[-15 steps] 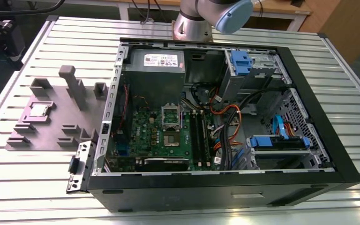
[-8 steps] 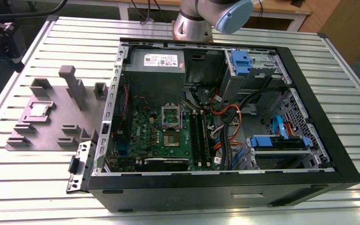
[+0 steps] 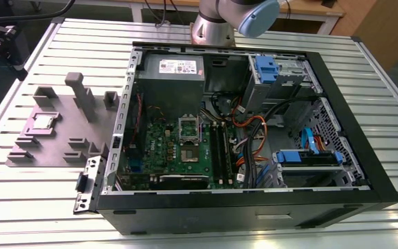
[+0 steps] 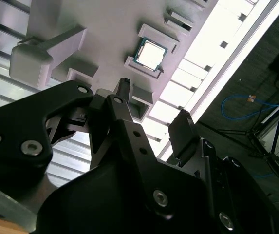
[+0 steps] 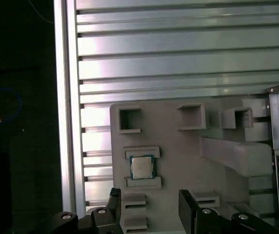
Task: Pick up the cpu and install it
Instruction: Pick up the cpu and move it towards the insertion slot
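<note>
CPU (image 3: 43, 122) lies flat on the grey holder (image 3: 68, 129), with its shiny silver top facing up. It sits in a small square spot near one side of the holder, between two low grey bars that touch its edges. In both wrist views the CPU (image 5: 142, 167) (image 4: 151, 54) has a thin dark rim around the silver part.

The black fingers (image 5: 188, 207) (image 4: 183, 131) hang over the holder (image 5: 178, 161) and are spread wide, with nothing between them. They do not touch the CPU. In the first wrist view the CPU lies just past the gap between the two fingers, close to the line down the middle of that gap.

The holder (image 4: 105, 24) has other parts too: one tall grey post and a few small square pockets along its edge.

The holder rests on a silver tabletop (image 3: 47, 207) made of long metal strips. Just beside the holder, on the exterior view's right, lies a big black computer box (image 3: 365, 155) with its side open. Inside it, near the holder's side, there is a green board (image 3: 164, 145) with a small metal frame (image 3: 188, 127) on it. Farther from the holder there are orange and black wires and some blue plastic parts.

The robot arm (image 3: 227, 21) stands on the tabletop well apart from the holder, past the far end of the computer box.
</note>
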